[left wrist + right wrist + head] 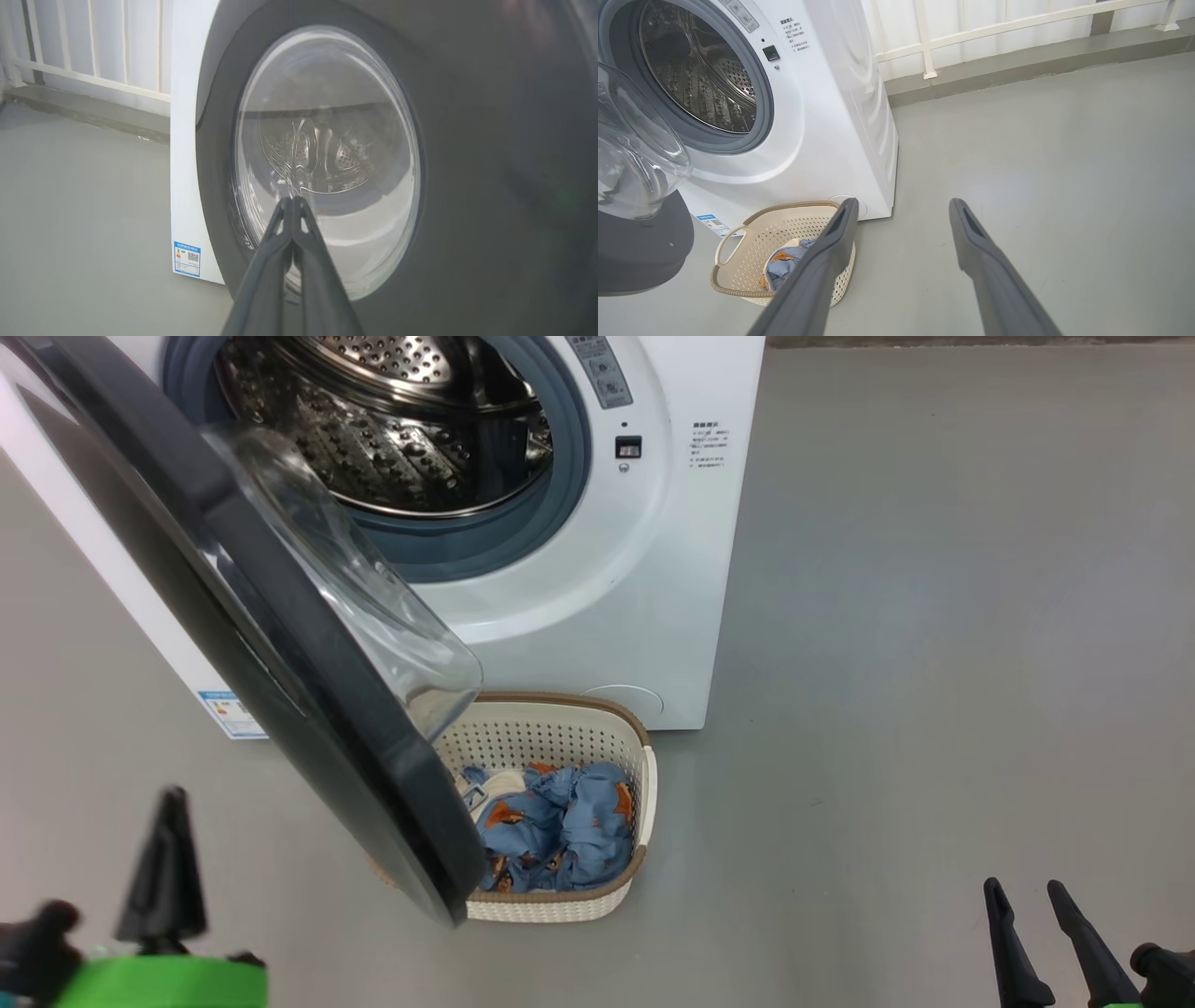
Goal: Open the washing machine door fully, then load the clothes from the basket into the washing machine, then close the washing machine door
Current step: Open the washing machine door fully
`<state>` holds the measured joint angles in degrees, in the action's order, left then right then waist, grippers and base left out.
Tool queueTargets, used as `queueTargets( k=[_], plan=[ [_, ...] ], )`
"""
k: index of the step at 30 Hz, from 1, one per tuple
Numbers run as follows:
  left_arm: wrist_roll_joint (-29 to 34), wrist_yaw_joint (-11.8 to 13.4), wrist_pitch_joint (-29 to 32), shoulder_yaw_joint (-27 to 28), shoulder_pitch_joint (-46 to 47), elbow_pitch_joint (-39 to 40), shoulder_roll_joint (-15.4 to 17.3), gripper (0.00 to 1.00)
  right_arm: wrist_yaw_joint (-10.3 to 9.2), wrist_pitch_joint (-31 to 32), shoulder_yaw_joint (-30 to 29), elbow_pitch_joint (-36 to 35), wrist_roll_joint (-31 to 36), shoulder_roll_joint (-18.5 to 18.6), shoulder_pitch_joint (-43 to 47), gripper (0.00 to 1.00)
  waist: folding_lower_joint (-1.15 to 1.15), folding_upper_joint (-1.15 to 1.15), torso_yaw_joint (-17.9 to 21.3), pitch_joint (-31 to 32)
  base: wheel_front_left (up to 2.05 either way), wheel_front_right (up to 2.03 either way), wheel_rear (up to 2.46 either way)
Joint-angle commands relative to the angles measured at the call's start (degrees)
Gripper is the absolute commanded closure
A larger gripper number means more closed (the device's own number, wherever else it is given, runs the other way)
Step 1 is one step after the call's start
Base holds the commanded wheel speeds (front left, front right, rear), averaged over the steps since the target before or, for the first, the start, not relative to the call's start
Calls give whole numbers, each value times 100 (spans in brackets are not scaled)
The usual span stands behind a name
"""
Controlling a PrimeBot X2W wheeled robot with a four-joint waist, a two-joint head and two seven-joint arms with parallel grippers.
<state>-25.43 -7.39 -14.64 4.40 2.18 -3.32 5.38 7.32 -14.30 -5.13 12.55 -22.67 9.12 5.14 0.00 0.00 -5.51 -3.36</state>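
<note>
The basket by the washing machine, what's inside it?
Crumpled light-blue clothes with orange and cream prints lie in the basket. The open door covers its left part, so that corner is hidden.

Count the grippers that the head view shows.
2. The left gripper is at the lower left, left of the washing machine door; the right gripper is at the lower right.
</note>
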Motion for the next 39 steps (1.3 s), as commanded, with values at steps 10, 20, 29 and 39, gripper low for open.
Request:
queueTargets(
  k=[10,20,29,39],
  plan=[
    [-72,-10,-36,46,440,2468,-114,100,17,-70,42,-178,131,101,14,0,0,0,-52,46,0,0,0],
    [-461,-10,-36,-2083,292,2578,-174,100,17,-70,127,-189,94,104,62,0,0,0,-10,135,0,0,0],
    [-795,-10,-36,-2610,390,1179,-215,100,17,-70,275,-161,66,89,68,0,0,0,87,195,0,0,0],
    [-913,-10,-36,-2571,776,40,-235,100,17,-70,247,-183,45,96,42,0,0,0,116,116,0,0,0]
  ],
)
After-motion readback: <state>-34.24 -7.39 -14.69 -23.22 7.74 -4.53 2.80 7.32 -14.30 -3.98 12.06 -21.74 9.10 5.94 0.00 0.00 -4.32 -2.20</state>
